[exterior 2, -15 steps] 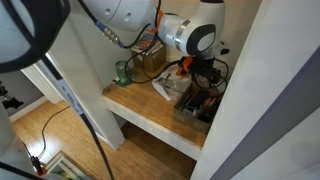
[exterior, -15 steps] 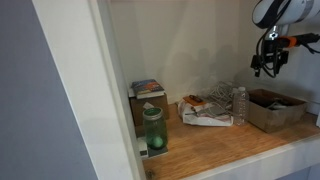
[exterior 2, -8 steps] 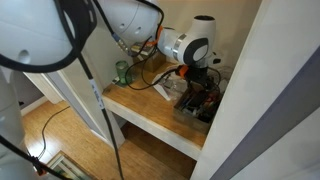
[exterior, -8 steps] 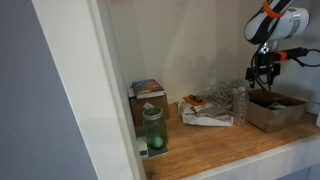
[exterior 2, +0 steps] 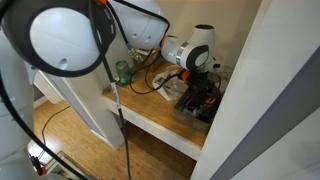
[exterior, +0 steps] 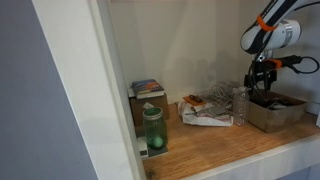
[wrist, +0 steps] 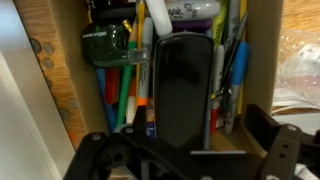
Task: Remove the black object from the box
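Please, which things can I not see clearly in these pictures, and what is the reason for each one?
- The black object: in an exterior view it is hidden behind the wall of the box.
- Its lower end: in the wrist view, dark parts of the end effector cover it.
- End effector opening: too small to judge in both exterior views.
- Print on the markers: blurred in the wrist view.

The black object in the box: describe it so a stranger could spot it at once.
On the wooden shelf, find the low box beside the clear bottle. Inside, on the pens, lies the black object: broad, smooth, all black, far wider than any pen.
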